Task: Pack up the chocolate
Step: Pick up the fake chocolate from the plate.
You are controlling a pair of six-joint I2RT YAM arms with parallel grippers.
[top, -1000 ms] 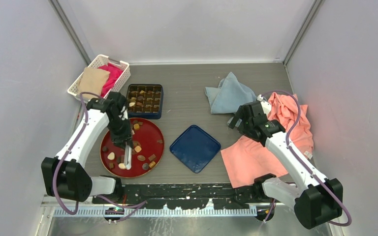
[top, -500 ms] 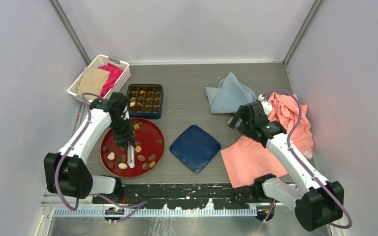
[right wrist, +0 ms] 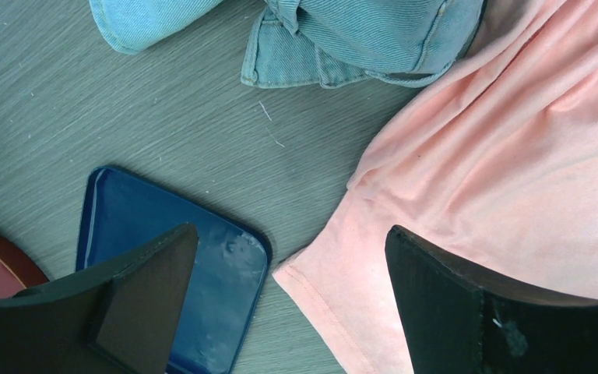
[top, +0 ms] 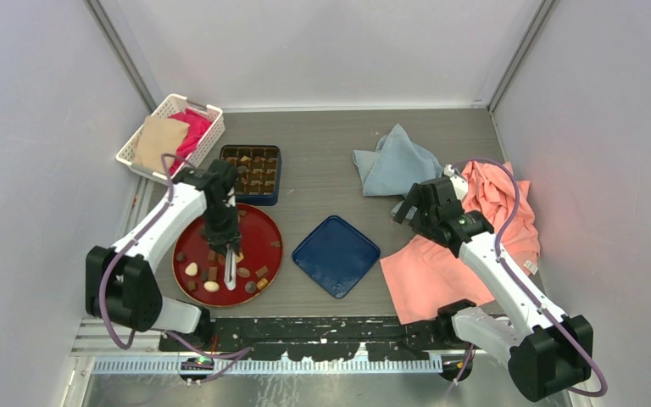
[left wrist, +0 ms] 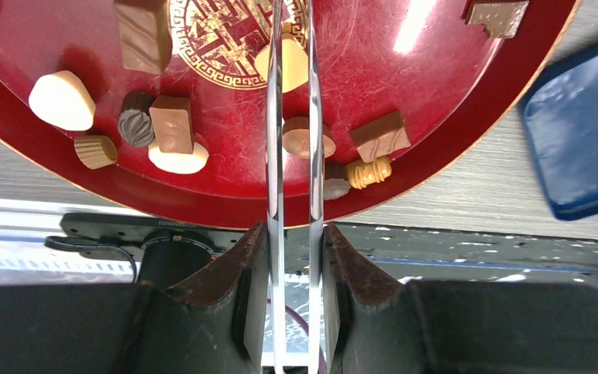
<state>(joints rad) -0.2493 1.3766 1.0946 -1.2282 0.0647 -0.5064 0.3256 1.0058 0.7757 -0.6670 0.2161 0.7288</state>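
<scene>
From above, the left gripper (top: 224, 231) is clamped on metal tongs (top: 230, 267) reaching over the red plate (top: 263, 229). Chocolate (top: 191, 269) lies scattered around the tips, with more in the blue box (top: 278, 176). The left wrist view shows pieces on both sides of the tongs, a tan one half hidden behind the arms, and the tips cut off at the top edge. In the right wrist view the right gripper (right wrist: 292, 265) gapes wide, holding nothing, above the table (right wrist: 163, 101) and a blue lid (right wrist: 226, 312).

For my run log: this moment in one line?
left gripper: shut on tongs, over plate | right gripper: open, empty | chocolate: loose on plate
</scene>
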